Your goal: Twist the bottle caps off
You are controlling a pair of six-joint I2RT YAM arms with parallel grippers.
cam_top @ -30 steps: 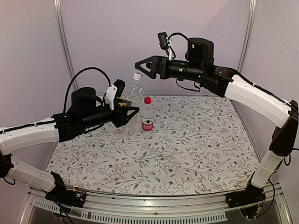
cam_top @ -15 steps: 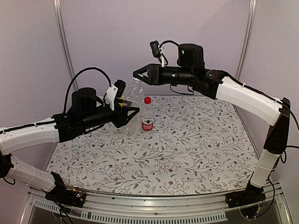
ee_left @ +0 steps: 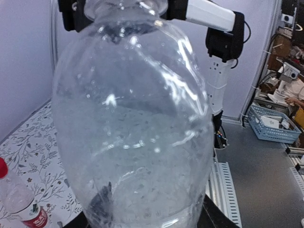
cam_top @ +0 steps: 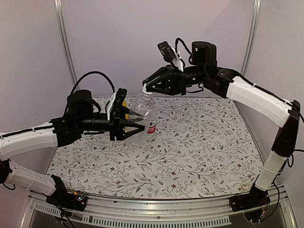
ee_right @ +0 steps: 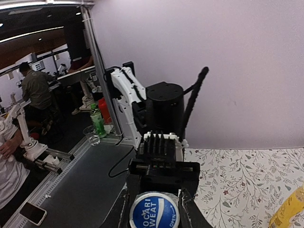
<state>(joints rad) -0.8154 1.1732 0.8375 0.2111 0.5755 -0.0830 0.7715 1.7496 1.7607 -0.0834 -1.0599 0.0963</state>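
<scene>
The right gripper (cam_top: pixel 147 89) is closed down on the blue-white cap (ee_right: pixel 153 212), one finger pressed to each side of it, reaching in from the far right of the table (cam_top: pixel 204 152). That cap sits on the neck of the clear unlabelled bottle (cam_top: pixel 141 108), which leans with its neck up and to the right. The left gripper (cam_top: pixel 139 121) comes in from the left and is clamped around the bottle's wide body, a finger on the near side and a finger on the far side. Just behind this bottle stands the red-labelled bottle (ee_left: pixel 21 204), upright on the floral cloth with its red cap (ee_left: pixel 2 167) on. A yellow object (cam_top: pixel 124 101) peeks out behind the left gripper, mostly hidden.
</scene>
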